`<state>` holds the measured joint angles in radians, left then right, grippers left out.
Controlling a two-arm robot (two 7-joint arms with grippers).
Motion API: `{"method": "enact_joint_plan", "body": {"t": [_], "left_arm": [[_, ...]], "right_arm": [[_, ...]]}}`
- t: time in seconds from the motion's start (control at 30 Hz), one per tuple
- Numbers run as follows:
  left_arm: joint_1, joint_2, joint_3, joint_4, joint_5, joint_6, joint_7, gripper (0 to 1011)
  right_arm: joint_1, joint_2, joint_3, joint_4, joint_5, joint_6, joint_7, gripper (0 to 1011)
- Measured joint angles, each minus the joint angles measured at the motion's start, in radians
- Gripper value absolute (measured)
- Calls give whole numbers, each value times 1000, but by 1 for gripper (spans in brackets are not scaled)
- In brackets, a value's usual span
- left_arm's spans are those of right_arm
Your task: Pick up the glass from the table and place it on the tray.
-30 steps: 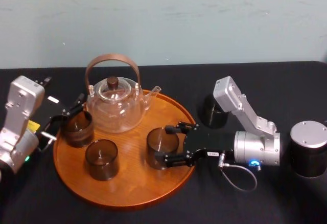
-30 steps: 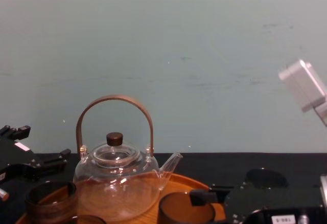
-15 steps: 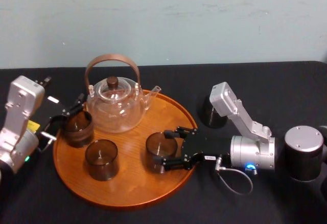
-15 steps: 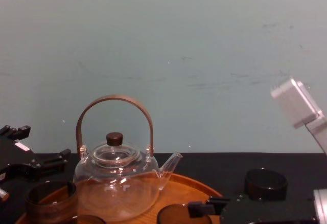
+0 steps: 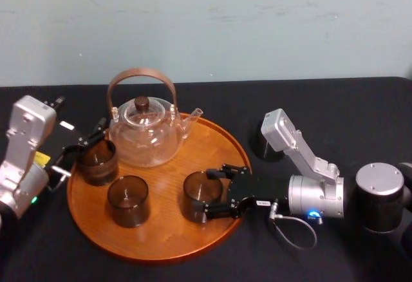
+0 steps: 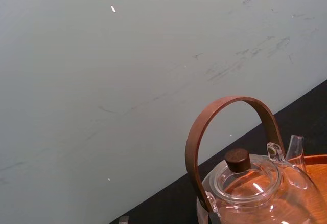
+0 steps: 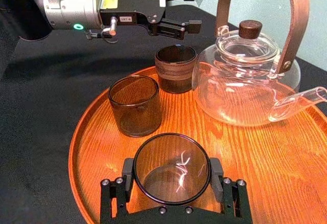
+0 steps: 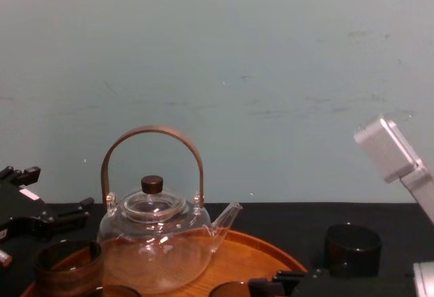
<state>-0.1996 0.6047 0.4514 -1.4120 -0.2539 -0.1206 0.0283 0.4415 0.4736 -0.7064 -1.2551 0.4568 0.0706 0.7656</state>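
Left claw [image 7: 197,9]: it is hovering just outside the tray's left rim with its fingers spread apart, gripping nothing; its tips are pointing toward the ribbed glass.
Ribbed glass [image 5: 98,161]: this dark banded tumbler is standing upright on the tray, just inside the left rim.
Plain glass [image 5: 128,200]: a smooth smoky tumbler is standing upright on the tray's front-left part, near the ribbed glass but apart from it.
Teapot [image 5: 145,134]: a clear glass pot with a brown hoop handle and a dark lid knob is sitting on the tray's rear part, its spout pointing toward the tray's right side.
Tray [image 5: 161,246]: the round orange-brown wooden tray with a low rim is lying on the black surface [image 5: 335,108] and serving as the landmark here.
Glass [image 5: 197,197]: the task's smoky tumbler is sitting upright over the tray's right-front part, inside the rim; whether its base is touching the wood cannot be told.
Right claw [image 5: 211,195]: it is reaching in over the tray's right rim and clamping the glass, one finger pressing on each side.
Dark cup [image 5: 265,143]: it is standing on the surface just outside the tray's right rim.
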Motion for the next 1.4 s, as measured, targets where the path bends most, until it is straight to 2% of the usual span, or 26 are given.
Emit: {"method": "enact_joint_plan", "body": {"t": [0.63,0.8,1.4], "left_arm": [[0,0,0,0,0,0,0,1001],[0,0,0,0,0,0,0,1001],[0,0,0,0,0,0,0,1001]], "right_arm": [[-6,2,-1,0,-14,0,-11,903],[-7,2,-1,0,-16,2,-10,1002],[-6,2,0,-1,-13,2,-9,1002]]}}
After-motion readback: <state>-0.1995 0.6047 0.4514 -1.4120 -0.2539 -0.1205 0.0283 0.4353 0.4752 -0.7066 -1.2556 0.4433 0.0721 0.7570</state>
